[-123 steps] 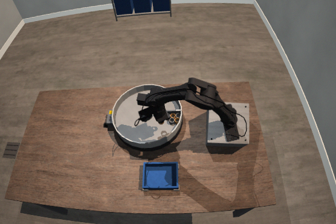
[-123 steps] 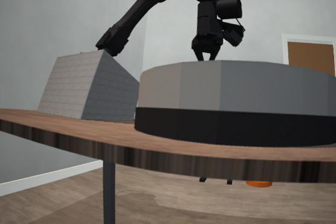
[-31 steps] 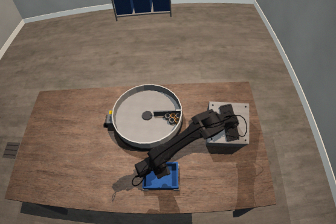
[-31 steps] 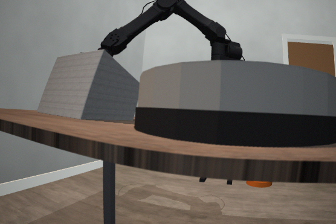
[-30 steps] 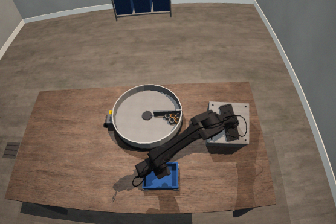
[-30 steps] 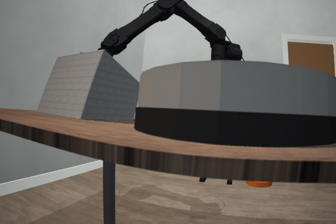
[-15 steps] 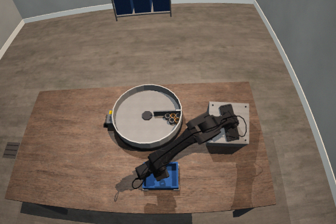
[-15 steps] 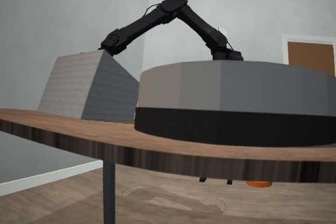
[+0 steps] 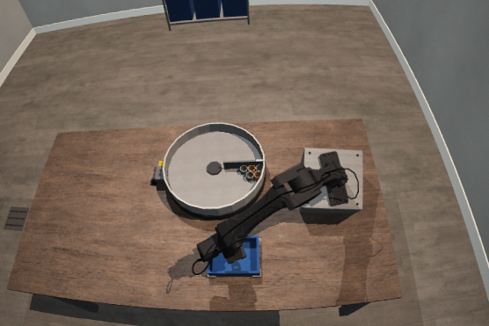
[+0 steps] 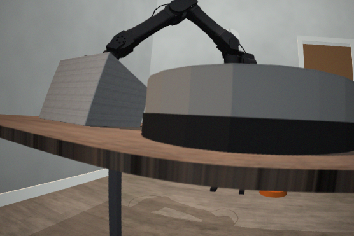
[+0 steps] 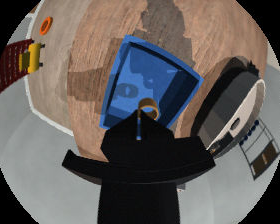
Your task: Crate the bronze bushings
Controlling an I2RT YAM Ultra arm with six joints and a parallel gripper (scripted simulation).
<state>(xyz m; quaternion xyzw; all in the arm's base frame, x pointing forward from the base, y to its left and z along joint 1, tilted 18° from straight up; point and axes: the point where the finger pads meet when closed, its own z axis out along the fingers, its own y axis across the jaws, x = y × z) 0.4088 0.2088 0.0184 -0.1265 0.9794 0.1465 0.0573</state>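
Note:
The grey turntable (image 9: 214,169) holds a small cluster of bushings (image 9: 251,170) against a divider at its right rim, some bronze (image 9: 251,168) and some steel (image 9: 243,170). The blue crate (image 9: 235,261) sits on the table in front of the turntable. My gripper (image 11: 138,113) hangs over the crate (image 11: 147,86), shut on a bronze bushing (image 11: 148,104) that shows as a small ring at the fingertips. In the top view the arm's end (image 9: 229,252) covers the crate's left part. In the exterior view the turntable wall (image 10: 248,94) hides the gripper.
The arm's grey base block (image 9: 332,180) stands right of the turntable. A small box with a yellow part (image 9: 158,171) sits at the turntable's left side. An orange ring-like thing (image 10: 272,193) lies on the floor beyond the table; it also shows in the wrist view (image 11: 46,24).

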